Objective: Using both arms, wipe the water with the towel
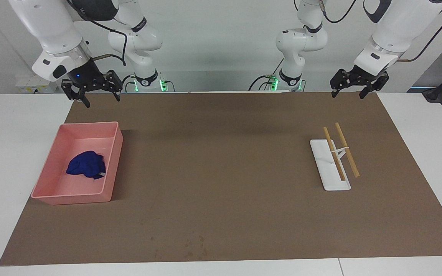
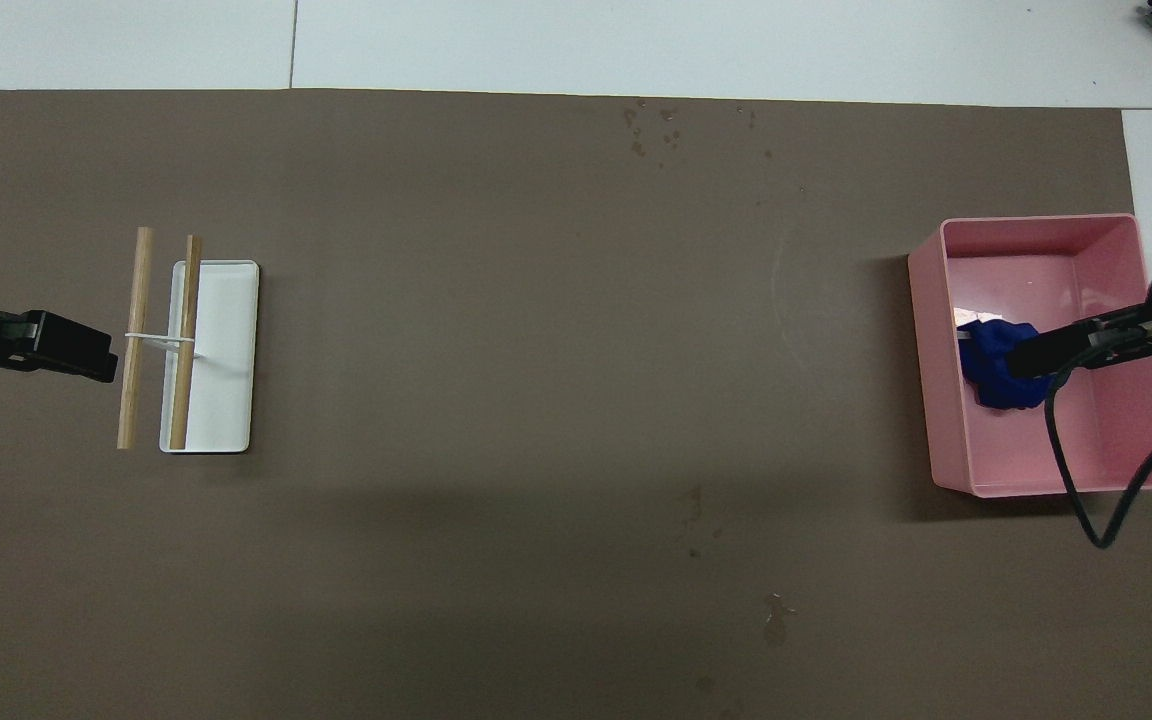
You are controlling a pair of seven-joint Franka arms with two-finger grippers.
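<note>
Jaws of both grippers wide open, empty, nothing touched

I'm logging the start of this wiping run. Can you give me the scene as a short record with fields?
towel: blue towel lying crumpled in the pink tray, toward the right arm's end of the table
rack: white rack with two wooden rods, toward the left arm's end
water: small wet spots on the brown mat, farther from the robots than the tray
right gripper: open, raised, holding nothing
left gripper: open, raised over the mat's edge, holding nothing
</note>
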